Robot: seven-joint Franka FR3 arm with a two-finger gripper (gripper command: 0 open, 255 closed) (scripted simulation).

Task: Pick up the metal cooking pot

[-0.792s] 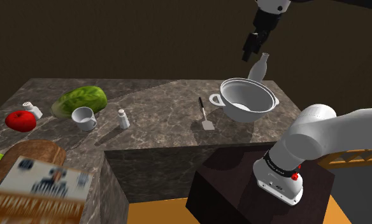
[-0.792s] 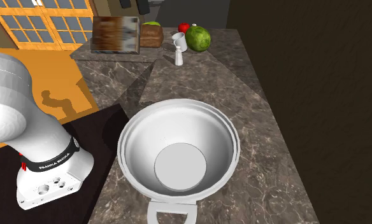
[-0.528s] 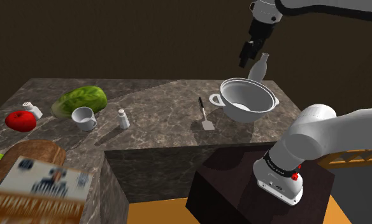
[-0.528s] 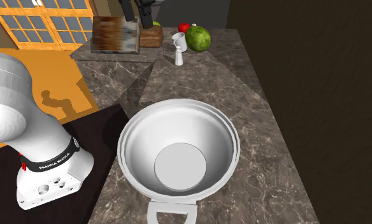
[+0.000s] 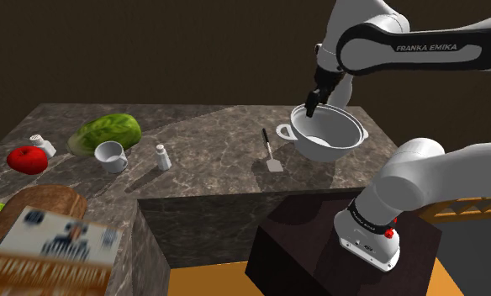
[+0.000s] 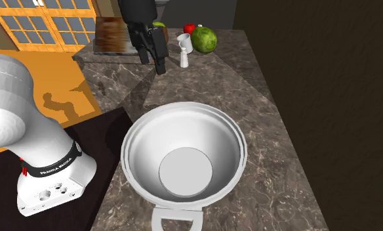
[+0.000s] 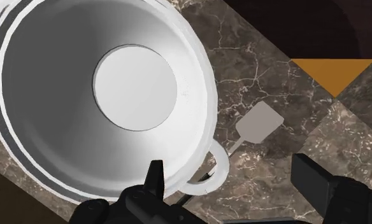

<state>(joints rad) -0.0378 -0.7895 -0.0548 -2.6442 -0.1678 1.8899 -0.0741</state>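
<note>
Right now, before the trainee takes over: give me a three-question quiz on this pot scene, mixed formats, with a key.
1. True or false: the hand is shut on the pot.
2. Which thing lies on the counter closest to the pot's handle near the hand? A) spatula B) apple C) cup
3. Fill in: the pot stands upright and holds ____.

Key
1. False: the fingers stand apart.
2. A
3. nothing
</note>
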